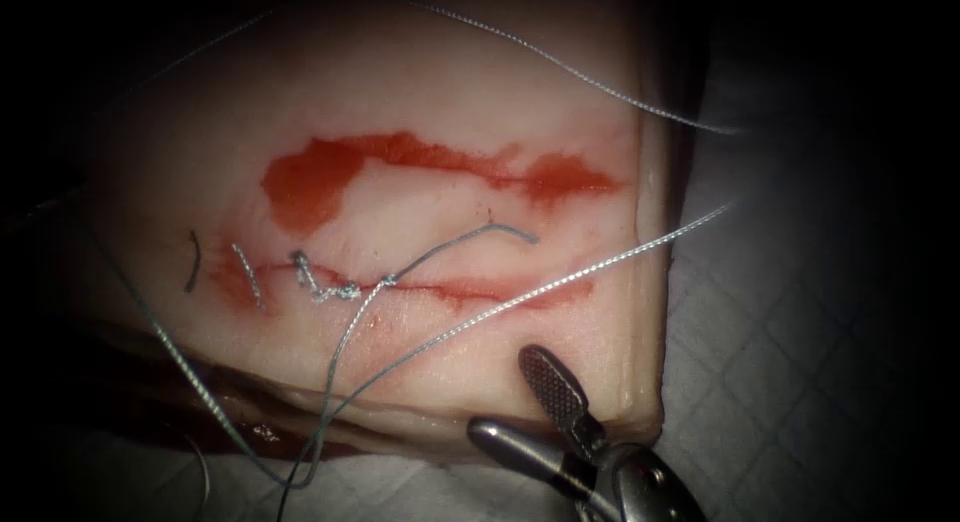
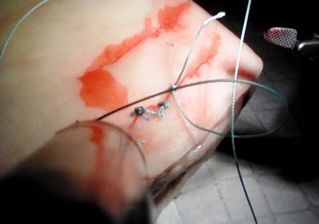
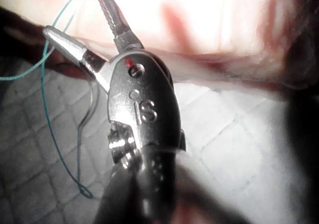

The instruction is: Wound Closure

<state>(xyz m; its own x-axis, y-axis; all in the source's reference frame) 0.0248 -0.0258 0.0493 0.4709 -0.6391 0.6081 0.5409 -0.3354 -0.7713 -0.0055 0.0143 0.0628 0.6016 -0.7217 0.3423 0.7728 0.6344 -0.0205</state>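
Tissue (image 1: 420,112): pale pork slab, red fluid (image 1: 330,177) smeared over upper cut.
Cuts (image 1: 480,290): two, horizontal, lower one's left part stitched.
Thread (image 1: 560,282): grey, knotted at lower cut, tails loose.

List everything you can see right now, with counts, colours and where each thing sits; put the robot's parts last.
tissue: one, pale pink pork belly slab, centre of the endoscope view.
cuts: two, red lines across the tissue, the lower one's left part stitched.
red fluid: one large smear over the upper cut, thinner streaks along the lower one.
stitches: several, grey, over the lower cut's left part.
thread: grey strands, from the stitched cut out over the tissue's near and right edges; a short free end lies above the cut.
padded sheet: one, white, quilted, under the tissue.
needle: I cannot make one out.
right tool: one, metal, near edge of the tissue, jaws open, holding nothing.
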